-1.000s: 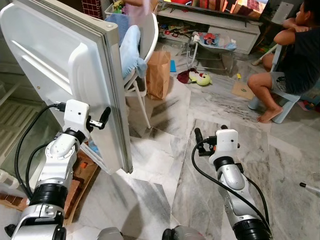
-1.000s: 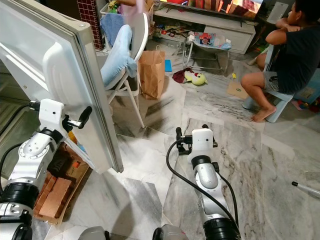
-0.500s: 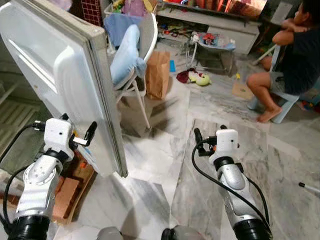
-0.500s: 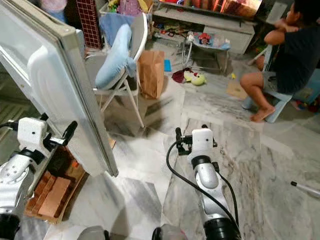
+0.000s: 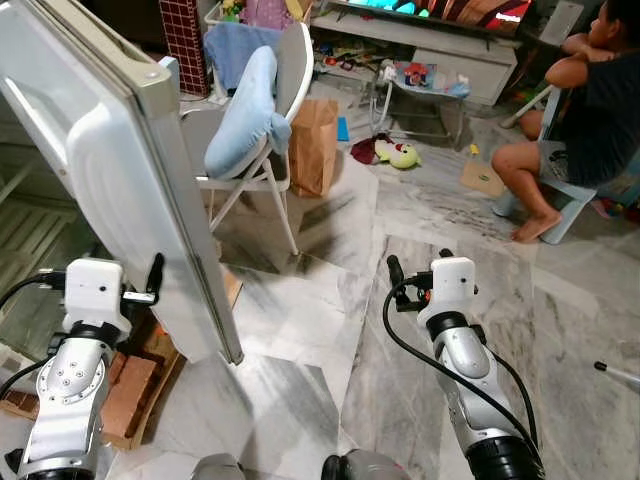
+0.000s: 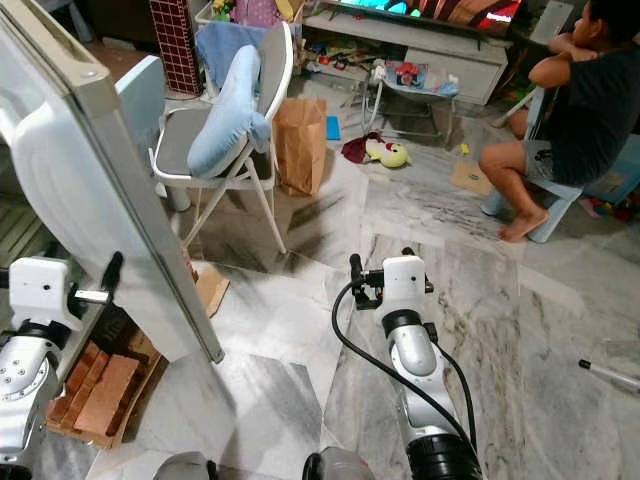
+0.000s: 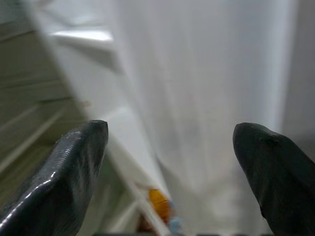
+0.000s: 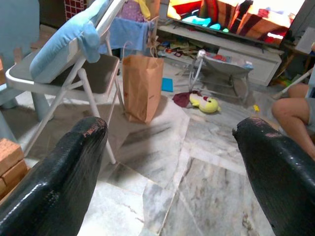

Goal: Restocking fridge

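At frame left, the left claw, released, sat against the fridge door, apparently to swing it; the right claw hovered released.

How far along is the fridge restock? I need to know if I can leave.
Early on. Done: the fridge door stands open. In hand: nothing; the left gripper sits open by the door's inner face, and the right gripper hangs open over the marble floor. Left: picking up and shelving items. A brown paper bag stands untouched by the folding chair; what it holds cannot be seen.
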You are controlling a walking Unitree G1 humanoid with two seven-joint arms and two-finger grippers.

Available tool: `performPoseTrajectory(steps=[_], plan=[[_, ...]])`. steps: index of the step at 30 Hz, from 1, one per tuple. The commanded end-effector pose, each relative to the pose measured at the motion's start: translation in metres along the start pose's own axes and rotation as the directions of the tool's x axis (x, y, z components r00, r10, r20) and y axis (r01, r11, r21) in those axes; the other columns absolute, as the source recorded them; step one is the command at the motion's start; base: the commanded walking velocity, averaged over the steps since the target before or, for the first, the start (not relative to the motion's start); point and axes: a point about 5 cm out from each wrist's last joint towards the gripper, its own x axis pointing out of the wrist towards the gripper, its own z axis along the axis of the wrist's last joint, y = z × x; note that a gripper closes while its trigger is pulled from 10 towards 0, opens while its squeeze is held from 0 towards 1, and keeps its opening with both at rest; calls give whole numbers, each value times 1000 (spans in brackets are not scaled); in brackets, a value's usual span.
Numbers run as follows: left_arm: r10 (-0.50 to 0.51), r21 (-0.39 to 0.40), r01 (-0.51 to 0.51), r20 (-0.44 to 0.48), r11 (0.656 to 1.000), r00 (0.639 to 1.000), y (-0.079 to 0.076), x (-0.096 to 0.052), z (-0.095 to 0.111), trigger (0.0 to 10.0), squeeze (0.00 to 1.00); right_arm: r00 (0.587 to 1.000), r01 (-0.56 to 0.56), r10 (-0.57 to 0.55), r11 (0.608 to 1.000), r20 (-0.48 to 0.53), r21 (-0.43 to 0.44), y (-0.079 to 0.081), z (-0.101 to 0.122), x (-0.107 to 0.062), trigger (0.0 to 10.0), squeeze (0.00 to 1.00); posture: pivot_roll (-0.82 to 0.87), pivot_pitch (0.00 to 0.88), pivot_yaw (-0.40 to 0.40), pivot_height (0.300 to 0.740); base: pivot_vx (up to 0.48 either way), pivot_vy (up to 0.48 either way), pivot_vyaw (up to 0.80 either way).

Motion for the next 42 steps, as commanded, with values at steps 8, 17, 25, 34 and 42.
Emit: performPoseTrajectory(steps=[8,17,25,34,42], plan=[[-371,-2,374,116,927,921,-63,3,30,10000,0,1000,11,-11,1000,4,-6,-2,2,4,10000,0,77,34,-89,740,0,0,0],[-697,43,698,124,715,706,-120,-8,46,10000,0,1000,16,-16,1000,8,-10,-3,3,7,10000,0,77,21,-92,740,0,0,0],[-645,22,648,127,761,753,-126,21,53,10000,0,1000,24,-24,1000,14,-14,-2,4,9,10000,0,63,9,-84,740,0,0,0],[-649,51,648,131,760,750,-134,46,53,10000,0,999,37,-37,999,13,-11,0,3,11,10000,0,65,7,-85,740,104,0,0],[-689,106,682,173,724,704,-162,59,70,10000,0,999,47,-47,999,19,-13,0,4,10,10000,0,46,4,-73,740,438,0,0]])
